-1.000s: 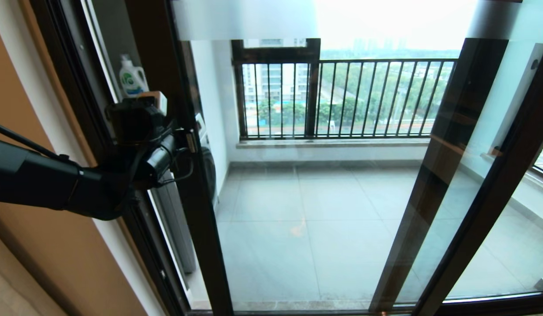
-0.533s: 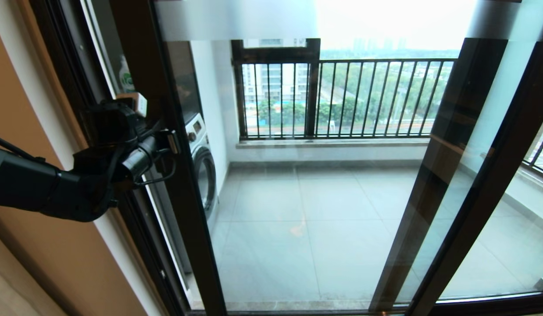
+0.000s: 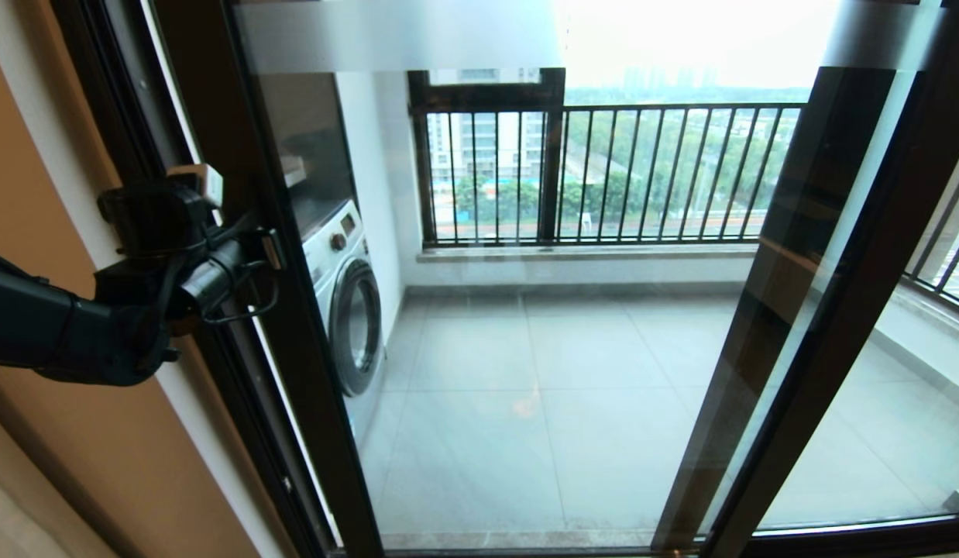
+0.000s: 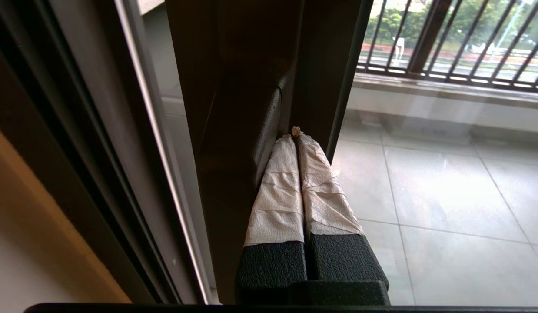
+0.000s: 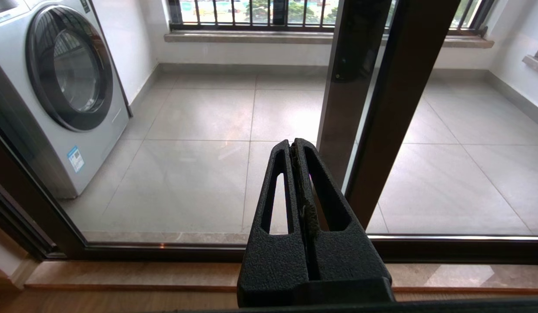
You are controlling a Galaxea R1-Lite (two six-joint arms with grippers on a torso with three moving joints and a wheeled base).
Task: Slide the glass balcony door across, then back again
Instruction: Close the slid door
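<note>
The glass balcony door [image 3: 282,325] stands with its dark left stile near the wall frame. My left gripper [image 3: 269,249] is at that stile at mid height. In the left wrist view the left gripper [image 4: 293,135] is shut, its paper-wrapped fingers [image 4: 277,191] pressed together with nothing between them. Their tips rest against the stile, right beside the short black bar handle [image 4: 267,126]. My right gripper [image 5: 293,146] is shut and empty, hanging low in front of the door's bottom track; it does not show in the head view.
A second dark-framed glass panel [image 3: 789,294] stands at the right. Behind the glass are a white washing machine [image 3: 346,310], the tiled balcony floor [image 3: 541,372] and a window with black railing [image 3: 603,174]. The fixed wall frame [image 3: 131,101] is at the left.
The door's left stile has slid steadily to the left with my left gripper against it. The gap to the wall frame has narrowed and the detergent bottle is now hidden.
</note>
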